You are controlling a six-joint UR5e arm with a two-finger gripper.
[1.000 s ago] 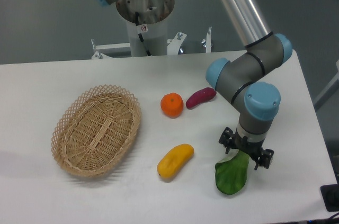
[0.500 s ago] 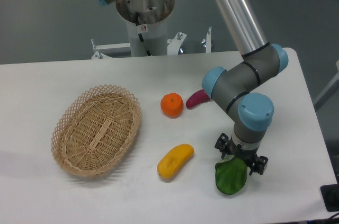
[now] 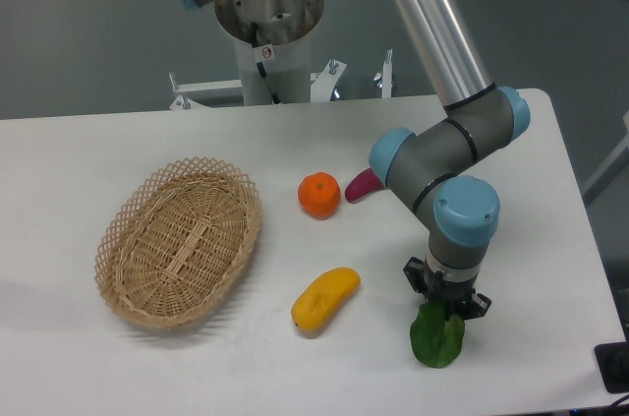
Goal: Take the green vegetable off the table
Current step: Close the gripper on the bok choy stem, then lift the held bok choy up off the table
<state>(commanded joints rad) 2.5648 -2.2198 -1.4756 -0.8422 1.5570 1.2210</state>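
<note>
Gripper [image 3: 444, 304] down on the vegetable [image 3: 436, 337]

The vegetable lies on the table [image 3: 550, 239], at 3 o'clock from the mango [image 3: 325, 298]. The gripper sits right on its top end. The fingers are closed on it.

Dark green vegetable [image 3: 437, 339], white table [image 3: 147, 141]

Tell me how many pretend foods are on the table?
4. An orange mid-table, a purple one beside it, partly hidden by the arm, a yellow fruit in front, and the green vegetable under the gripper. The basket looks empty.
</note>
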